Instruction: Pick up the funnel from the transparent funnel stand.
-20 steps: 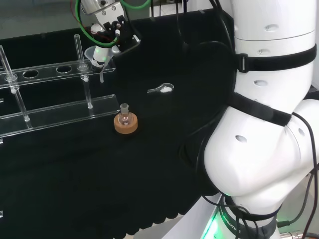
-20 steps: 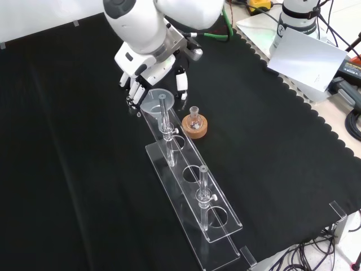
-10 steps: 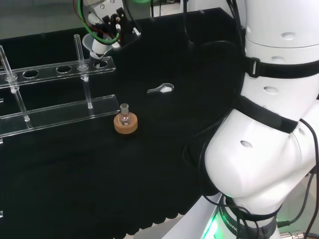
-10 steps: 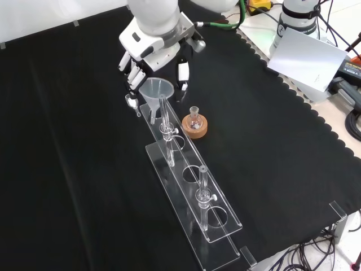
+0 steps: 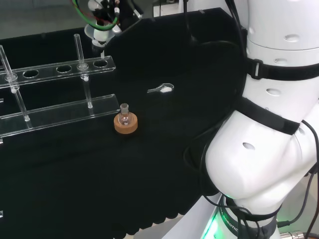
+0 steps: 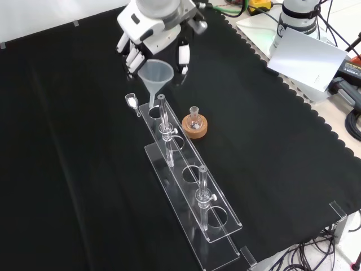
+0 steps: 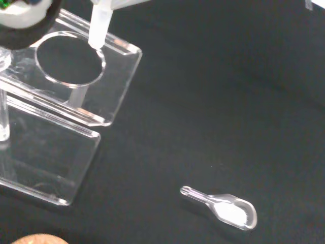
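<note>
Curled round the rim of the clear funnel (image 6: pixel 156 75), the hand (image 6: pixel 148 42) hangs near the top of the front view, fingers on the left side of the cone and the thumb on its right, with the white arm (image 5: pixel 271 124) rising above it. That funnel is lifted clear of the transparent funnel stand (image 6: pixel 192 186); in the wrist view its stem tip sits just above the edge of the stand's end hole, and whether it touches the rim cannot be told. Starting nearest in the front view, the stand runs up from the lower right across the black worktop (image 6: pixel 73 169), its upper shelf pierced with round holes and carried on two upright posts. Just to the right of its far half stands a small round flask (image 6: pixel 194 119) in a cork ring (image 6: pixel 195 128); what the flask holds cannot be made out. Left of the stand's far end lies a small clear scoop (image 7: pixel 226 209) with something white in its bowl.
</note>
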Motion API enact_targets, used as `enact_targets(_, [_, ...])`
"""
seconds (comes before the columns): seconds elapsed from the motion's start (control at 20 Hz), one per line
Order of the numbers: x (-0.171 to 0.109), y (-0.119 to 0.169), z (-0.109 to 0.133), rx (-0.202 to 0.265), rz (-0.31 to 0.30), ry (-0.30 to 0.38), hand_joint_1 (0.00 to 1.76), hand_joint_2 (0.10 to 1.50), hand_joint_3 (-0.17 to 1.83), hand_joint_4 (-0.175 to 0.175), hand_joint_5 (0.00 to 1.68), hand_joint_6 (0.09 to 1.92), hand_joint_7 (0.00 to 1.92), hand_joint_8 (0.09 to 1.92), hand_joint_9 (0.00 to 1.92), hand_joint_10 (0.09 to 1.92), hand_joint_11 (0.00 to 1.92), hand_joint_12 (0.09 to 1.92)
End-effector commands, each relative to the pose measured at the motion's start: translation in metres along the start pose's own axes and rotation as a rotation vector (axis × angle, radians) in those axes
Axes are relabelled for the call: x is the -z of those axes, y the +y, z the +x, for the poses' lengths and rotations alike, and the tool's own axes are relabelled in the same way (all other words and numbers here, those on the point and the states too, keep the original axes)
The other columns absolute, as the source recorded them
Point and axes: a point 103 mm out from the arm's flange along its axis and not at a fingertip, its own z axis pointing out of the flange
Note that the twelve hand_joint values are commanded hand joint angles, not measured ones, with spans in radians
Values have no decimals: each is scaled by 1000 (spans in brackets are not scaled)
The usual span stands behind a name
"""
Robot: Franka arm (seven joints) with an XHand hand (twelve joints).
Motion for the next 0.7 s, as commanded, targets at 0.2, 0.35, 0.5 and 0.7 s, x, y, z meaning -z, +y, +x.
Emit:
enact_targets(0.2, [23,-36,-27,-61,4,-38,867,640,543,-43,795,859,960,947,1217,634,639,1286])
enact_targets(0.35, [24,-47,-28,-79,14,-45,866,639,546,-42,800,860,960,947,1218,636,645,1286])
enact_targets(0.5, [24,-59,-27,-85,24,-51,864,638,550,-42,803,860,960,946,1218,637,651,1285])
enact_targets(0.7, [21,-72,-23,-102,43,-53,862,636,555,-42,805,860,960,944,1219,638,656,1282])
